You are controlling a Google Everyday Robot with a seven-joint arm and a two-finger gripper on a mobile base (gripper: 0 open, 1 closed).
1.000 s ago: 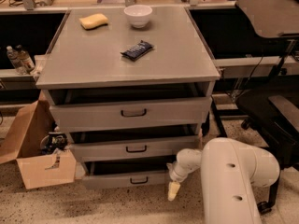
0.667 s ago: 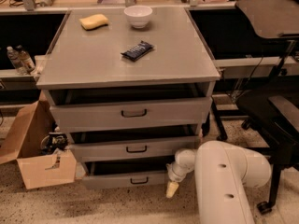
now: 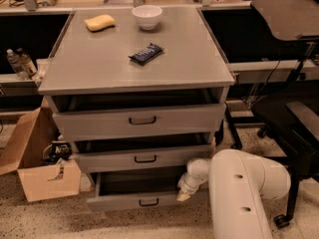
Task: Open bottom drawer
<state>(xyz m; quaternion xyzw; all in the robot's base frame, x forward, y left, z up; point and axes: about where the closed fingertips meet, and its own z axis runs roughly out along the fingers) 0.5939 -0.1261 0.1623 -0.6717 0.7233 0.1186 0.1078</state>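
Your gripper (image 3: 183, 195) hung low at the end of the white arm (image 3: 244, 193), right against the right end of the bottom drawer (image 3: 117, 202). You could not tell how far open it was or whether it gripped anything. The drawer sat at the foot of the grey cabinet (image 3: 174, 68), drawn out past the two above. Its long axis ran left to right, and its front and small black handle (image 3: 148, 202) faced the camera.

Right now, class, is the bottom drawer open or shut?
Open: the bottom drawer sticks out past the middle drawer, its dark inside showing. The claw sits at its right end.
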